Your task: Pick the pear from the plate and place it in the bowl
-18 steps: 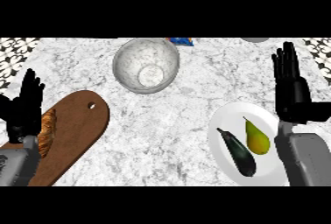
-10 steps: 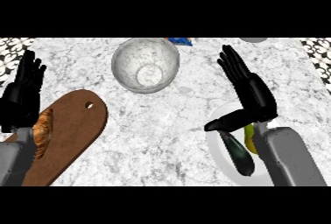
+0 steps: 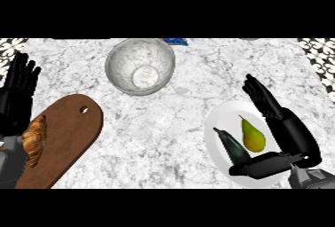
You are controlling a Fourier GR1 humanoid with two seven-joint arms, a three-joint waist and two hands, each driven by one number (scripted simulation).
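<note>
Because the pear (image 3: 253,136) lies on the plate (image 3: 222,116) just beside a dark, tapered vegetable (image 3: 230,146), a closing grasp could catch or nudge that neighbour instead, or roll the pear toward the rim; the bowl (image 3: 140,65) sits well apart, up and to the left, so a poor hold would matter on the carry; the right hand (image 3: 288,131) hovers at the plate's right edge, fingers straight and together, thumb spread beneath, holding nothing; the left hand (image 3: 16,95) rests open at the left edge, beside the cutting board (image 3: 68,133).
</note>
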